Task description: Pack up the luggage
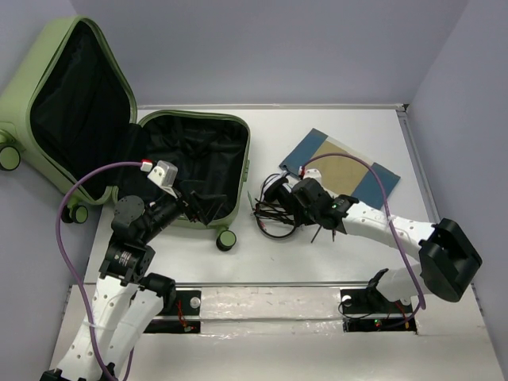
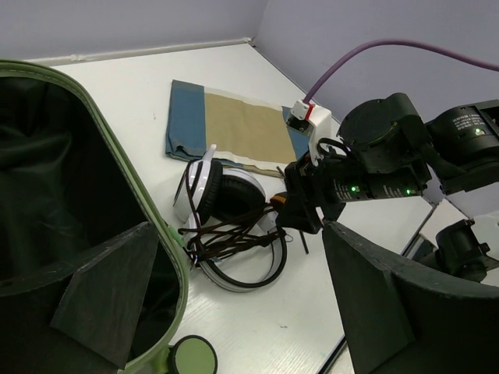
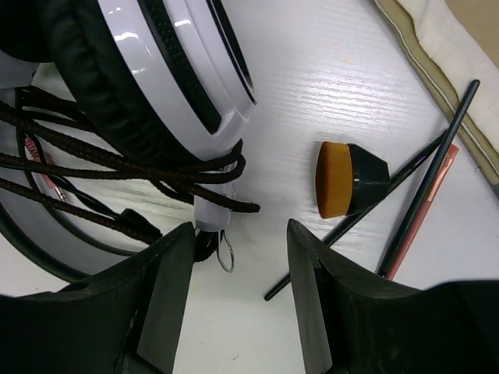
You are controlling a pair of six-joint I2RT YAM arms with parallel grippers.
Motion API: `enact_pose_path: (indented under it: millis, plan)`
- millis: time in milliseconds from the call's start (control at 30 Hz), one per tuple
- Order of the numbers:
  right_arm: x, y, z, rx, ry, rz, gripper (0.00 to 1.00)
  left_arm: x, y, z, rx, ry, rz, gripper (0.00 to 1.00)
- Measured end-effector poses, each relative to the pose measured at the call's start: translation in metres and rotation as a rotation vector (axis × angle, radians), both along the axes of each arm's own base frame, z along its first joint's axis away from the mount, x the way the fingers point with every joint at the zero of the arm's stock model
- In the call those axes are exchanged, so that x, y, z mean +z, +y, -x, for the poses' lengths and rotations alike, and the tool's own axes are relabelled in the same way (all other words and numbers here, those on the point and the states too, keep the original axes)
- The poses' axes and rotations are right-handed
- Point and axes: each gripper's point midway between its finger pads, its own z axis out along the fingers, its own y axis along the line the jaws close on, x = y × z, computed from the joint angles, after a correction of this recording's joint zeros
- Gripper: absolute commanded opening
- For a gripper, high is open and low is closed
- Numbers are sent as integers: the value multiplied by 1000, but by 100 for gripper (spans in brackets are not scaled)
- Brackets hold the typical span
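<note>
The top view looks steeply down from above and behind the arm bases, covering the whole desk (image 1: 317, 262). The left wrist view, high beside the luggage (image 2: 47, 156) rim, faces across toward the headphones (image 2: 226, 195) and right arm (image 2: 390, 148). The right wrist view sits close above those headphones, shared by all three.

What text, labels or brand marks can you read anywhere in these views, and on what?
None legible. The luggage shell, headphones, brush and folded cloth show no print; any marking on the white-and-red connector is too small to read.
</note>
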Motion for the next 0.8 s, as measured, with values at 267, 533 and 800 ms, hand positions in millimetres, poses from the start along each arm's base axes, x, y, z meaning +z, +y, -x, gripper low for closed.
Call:
enact_pose_path:
  millis: [267,533,800]
  plan:
    - [1,3,-8,-28,-25,-10,52,0,0,0,-3,0,0,99]
    - [-29,10,-17,-34,6,28,34,0,0,0,-3,0,0,99]
    - [-25,12,-29,-64,-40,39,9,0,0,0,-3,0,0,99]
